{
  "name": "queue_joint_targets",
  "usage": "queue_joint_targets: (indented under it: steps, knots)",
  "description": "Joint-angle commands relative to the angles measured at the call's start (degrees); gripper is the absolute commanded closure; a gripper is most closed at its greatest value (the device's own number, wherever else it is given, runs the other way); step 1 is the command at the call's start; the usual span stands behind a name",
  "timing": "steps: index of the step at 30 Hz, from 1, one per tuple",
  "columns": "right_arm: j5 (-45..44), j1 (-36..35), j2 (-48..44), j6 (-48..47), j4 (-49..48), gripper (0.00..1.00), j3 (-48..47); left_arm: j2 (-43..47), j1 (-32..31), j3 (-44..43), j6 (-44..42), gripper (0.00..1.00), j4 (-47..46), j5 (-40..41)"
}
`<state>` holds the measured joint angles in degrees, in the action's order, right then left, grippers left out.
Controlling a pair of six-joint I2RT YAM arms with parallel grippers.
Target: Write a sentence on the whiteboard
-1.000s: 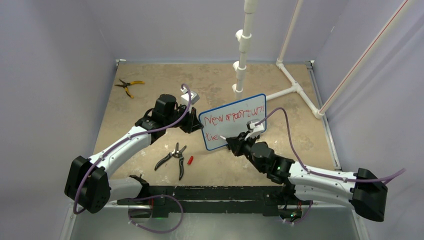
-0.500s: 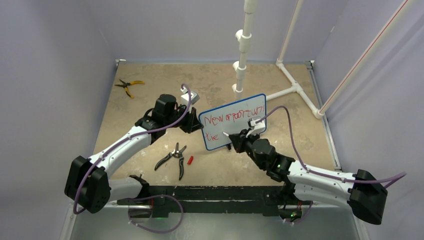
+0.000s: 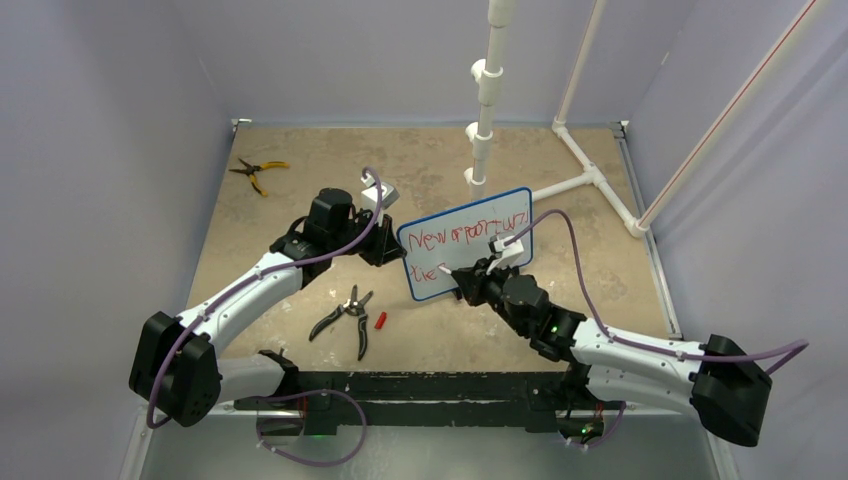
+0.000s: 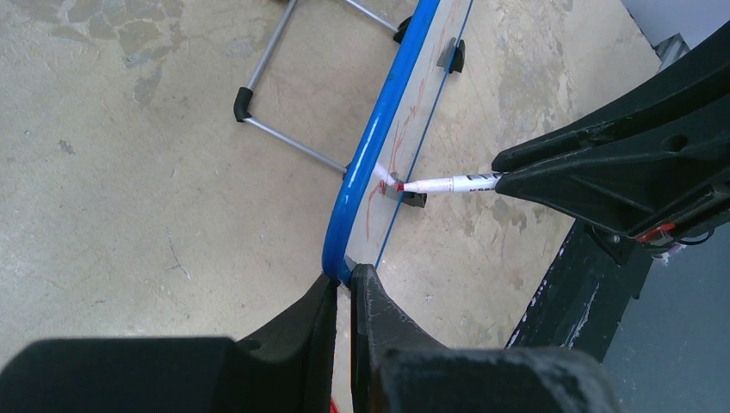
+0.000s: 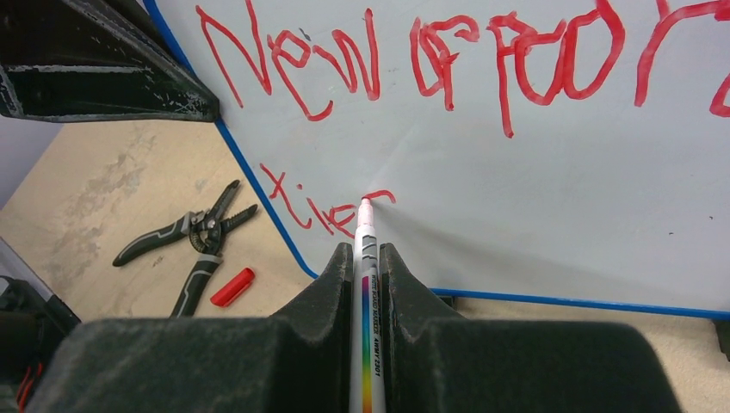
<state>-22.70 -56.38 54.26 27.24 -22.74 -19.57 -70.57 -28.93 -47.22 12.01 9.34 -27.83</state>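
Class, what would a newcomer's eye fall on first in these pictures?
The red sentence scrawled across the whiteboard at the table's centre. The right tool presses a marker to its second row, while the left tool pinches the board's blue edge.

- Tabletop point(image 3: 420, 160): tan, mottled like stone, with darker blotches; matte.
- Walls: plain pale lavender-grey panels close in the left point(image 3: 100, 150), back point(image 3: 350, 60) and right point(image 3: 760, 200) sides. No window in view.
- Thin metal edging point(image 3: 650, 250) runs along the table's right side.
- White upright pipe point(image 3: 487, 90) with couplings stands at the back centre.
- White floor pipes meet at a junction point(image 3: 595, 177), back right.
- A slanted pipe with a red stripe point(image 3: 730, 106) leans up the right wall.
- Light: even and diffuse, with faint shadows.
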Motion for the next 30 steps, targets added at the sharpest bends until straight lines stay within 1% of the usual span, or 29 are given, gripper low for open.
queue_joint_targets:
  steps: [1, 8, 12, 18, 20, 23, 30]
  knots:
    - [-0.2, 0.5, 0.2, 0.7, -0.4, 1.00, -0.9, 0.5, 0.1, -0.2, 0.0, 1.00, -1.8, 0.0]
    - [-3.0, 0.5, -2.0, 4.4, 4.0, 1.00, 0.5, 0.4, 0.0, -0.2, 0.0, 1.00, -1.9, -0.1]
    - [-4.8, 0.5, -2.9, 4.8, 5.6, 1.00, 0.3, 0.5, 0.1, -0.1, 0.1, 1.00, -1.8, -0.1]
    - [-5.1, 0.5, -1.9, 5.2, 6.5, 1.00, 0.0, 0.6, 0.1, -0.1, 0.0, 1.00, -1.7, 0.0]
    - [-6.0, 0.5, -1.3, 4.7, 6.4, 1.00, -0.3, 0.6, 0.1, -0.2, 0.0, 1.00, -1.8, 0.0]
    - [-5.0, 0.5, -0.8, 4.5, 6.0, 1.00, -0.3, 0.6, 0.1, -0.2, 0.0, 1.00, -1.7, 0.0]
    - [-1.6, 0.5, -0.1, 2.7, 1.5, 1.00, 0.1, 0.7, 0.1, -0.2, 0.1, 1.00, -1.8, 0.0]
